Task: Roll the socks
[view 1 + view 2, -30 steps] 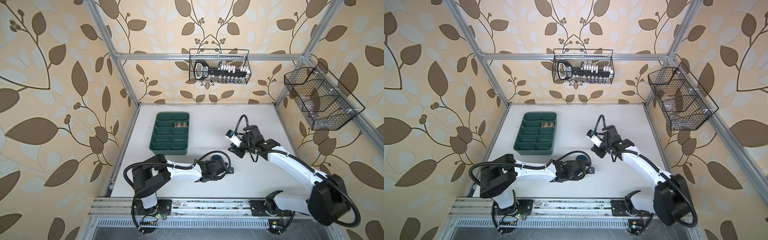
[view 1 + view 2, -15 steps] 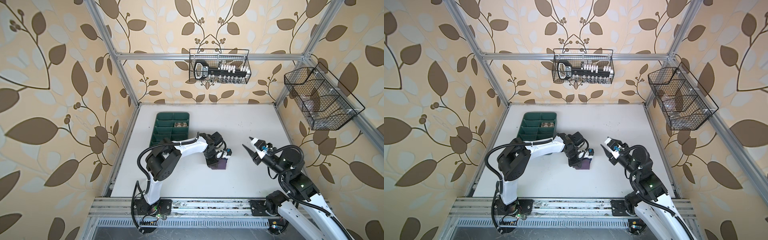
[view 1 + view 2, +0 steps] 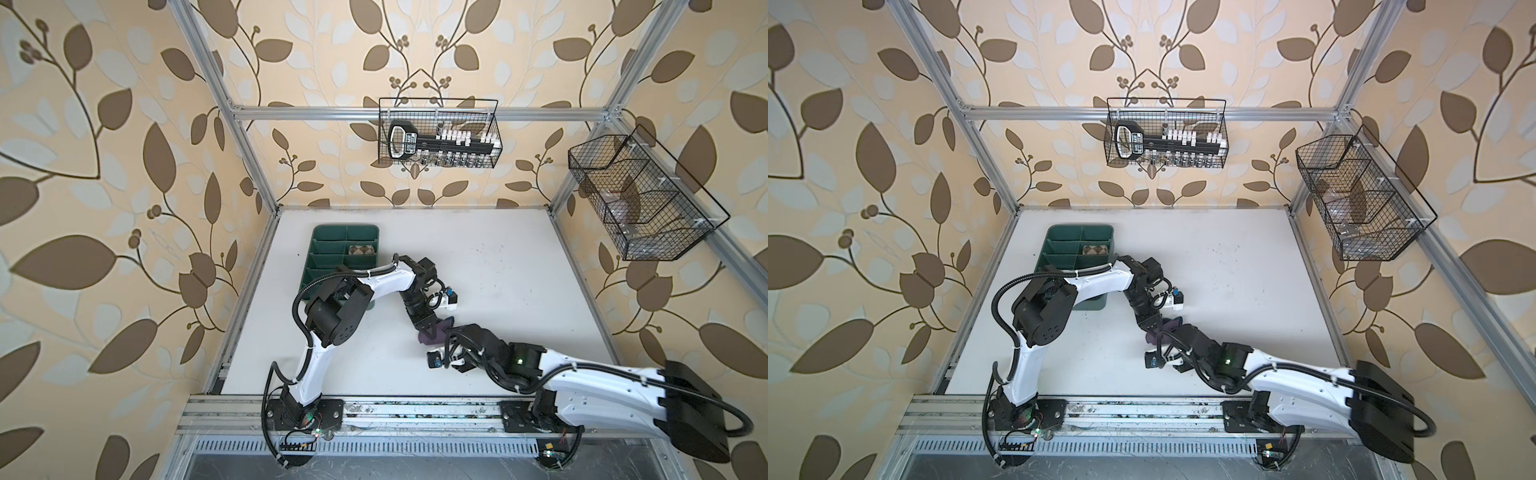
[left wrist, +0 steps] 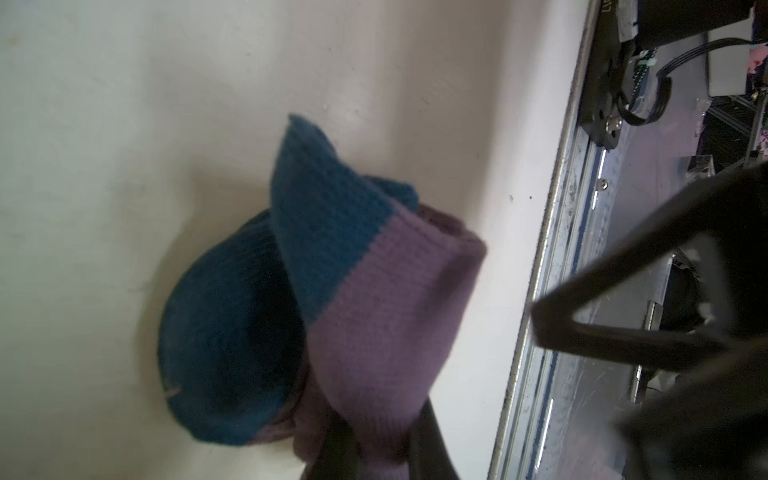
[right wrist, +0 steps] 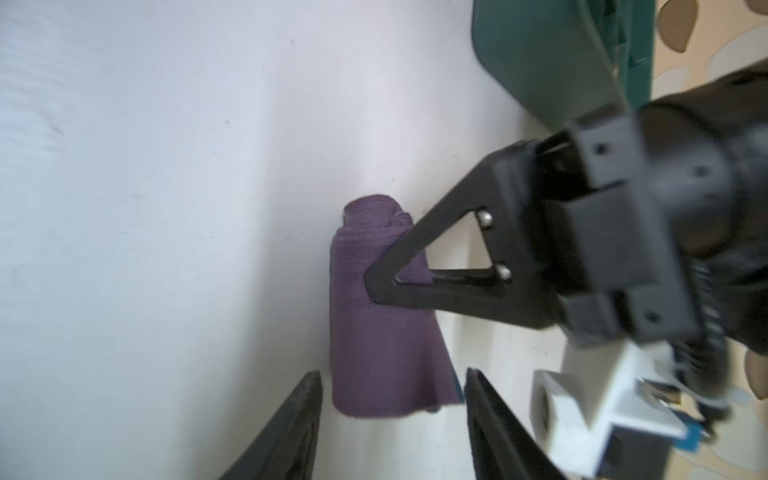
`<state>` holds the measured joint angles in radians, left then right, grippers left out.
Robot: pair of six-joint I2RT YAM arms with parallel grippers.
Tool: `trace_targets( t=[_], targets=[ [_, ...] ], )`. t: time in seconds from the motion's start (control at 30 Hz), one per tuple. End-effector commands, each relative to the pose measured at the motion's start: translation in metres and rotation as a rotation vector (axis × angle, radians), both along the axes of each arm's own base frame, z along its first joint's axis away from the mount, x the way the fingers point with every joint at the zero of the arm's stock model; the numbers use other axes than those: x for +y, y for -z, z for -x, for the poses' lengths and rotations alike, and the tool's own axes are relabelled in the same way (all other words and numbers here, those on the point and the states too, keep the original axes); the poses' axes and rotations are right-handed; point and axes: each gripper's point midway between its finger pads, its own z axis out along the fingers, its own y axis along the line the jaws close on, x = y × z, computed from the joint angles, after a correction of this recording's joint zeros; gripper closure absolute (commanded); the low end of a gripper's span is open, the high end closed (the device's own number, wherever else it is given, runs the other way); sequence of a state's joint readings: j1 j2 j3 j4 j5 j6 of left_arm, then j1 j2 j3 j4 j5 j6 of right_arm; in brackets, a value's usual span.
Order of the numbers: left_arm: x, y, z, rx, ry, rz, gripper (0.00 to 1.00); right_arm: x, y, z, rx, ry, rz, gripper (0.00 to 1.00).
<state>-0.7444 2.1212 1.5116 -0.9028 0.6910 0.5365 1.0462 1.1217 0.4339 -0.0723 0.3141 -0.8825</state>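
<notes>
One sock of the two looks finished.

Top views: in both, the tan argyle sock point(image 3: 362, 249) point(image 3: 1095, 249) sits bundled in the right column of the green tray point(image 3: 345, 227), second compartment from the far end. The purple sock point(image 3: 444, 323) lies on the table point(image 3: 519, 270) near the middle, right of the tray's near end and well apart from the tan one. The left gripper point(image 3: 427, 330) points down onto it. The right gripper point(image 3: 451, 332) reaches in from the near right; from above we cannot tell how its jaws stand.

Left wrist view: the left gripper point(image 4: 382, 444) has its jaws almost together, pinching a fold of the purple sock point(image 4: 374, 324). The blue toe point(image 4: 332, 208) stands up as a loose flap over a darker bundle below. We judge the roll begun but not tight.

Right wrist view: the right gripper point(image 5: 392, 374) has its jaws about half apart, tips either side of one end of the purple sock point(image 5: 374, 332), gripping nothing; contact we cannot tell. The left gripper's fingers point(image 5: 415, 300) press on the bundle.

Left to do, in our judgement: tighten and finish this roll
</notes>
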Motion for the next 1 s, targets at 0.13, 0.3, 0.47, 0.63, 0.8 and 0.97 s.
trace_targets(
  t=[0.13,0.3,0.47,0.63,0.8,0.97],
  targets=[
    [0.025,0.034,0.016,0.087,-0.006,-0.158,0.98,0.022,0.022,-0.036,-0.041,0.013,0.010,0.44],
    [0.025,0.034,0.016,0.091,-0.005,-0.158,0.98,0.024,0.042,-0.046,0.006,0.057,0.053,0.71],
    [0.028,0.030,0.004,-0.004,-0.031,-0.170,0.80,0.011,0.059,-0.032,0.125,0.093,0.136,1.00],
    [0.034,-0.006,-0.027,-0.261,-0.091,-0.153,0.49,-0.002,0.068,0.000,0.324,0.146,0.177,1.00],
    [0.050,-0.067,-0.050,-0.535,-0.176,-0.097,0.01,-0.015,0.062,0.020,0.492,0.255,0.188,1.00],
    [0.090,-0.142,-0.069,-0.875,-0.365,-0.053,0.01,-0.024,0.055,0.041,0.673,0.331,0.221,1.00]
  ],
)
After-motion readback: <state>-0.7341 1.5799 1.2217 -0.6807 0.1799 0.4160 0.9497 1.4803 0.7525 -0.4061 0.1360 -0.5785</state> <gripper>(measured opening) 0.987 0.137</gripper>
